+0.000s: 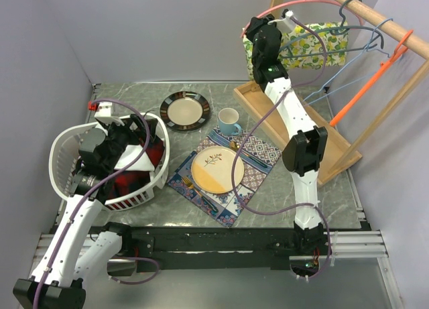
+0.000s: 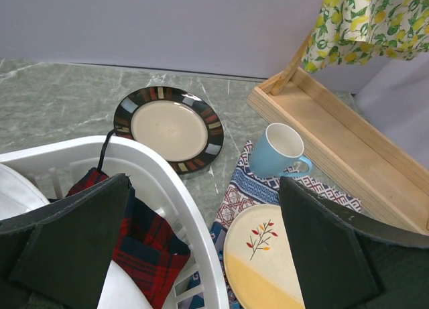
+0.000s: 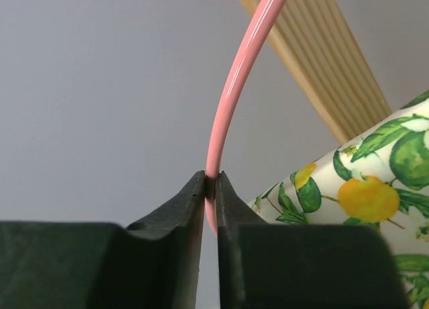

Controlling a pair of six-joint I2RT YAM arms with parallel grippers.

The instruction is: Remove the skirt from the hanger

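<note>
**Grip on pink hanger (image 3: pixel 231 94), skirt (image 1: pixel 322 54) not yet off**

R side: right gripper (image 3: pixel 210 181) is reaching up to the pink hanger's left end; its jaws are pinching the thin pink wire between the tips, no gap showing in the wrist view. Prob. it's holding there to steady the hanger, or to lift it off the rail, so the fabric can be worked free.

Skirt is the lemon-print cloth; it's hanging just below the rail at the rack's left end, right beside the clamped wire, above the rack base (image 1: pixel 261 104).

L side: left gripper (image 2: pixel 204 188) is hovering over the white basket (image 1: pixel 64 145) w/ jaws wide apart, gripping nothing. It's sitting well apart from the rack; judging it's parked by the drop-off spot. Red plaid cloth (image 2: pixel 151 245) is lying inside the basket.

Hard to make out:
- clips or whatever is fixing skirt to hanger: not showing in any view
- can't confirm the pink wire is the one carrying the skirt; overhead view suggests it, but the R arm is blocking the join
- skirt is getting cropped in both wrist views, so its hem and full shape aren't readable
- grey, blue and orange hangers (image 1: pixel 365 88) are crowding the same rail; snag risk if the pink one gets pulled sideways
</note>
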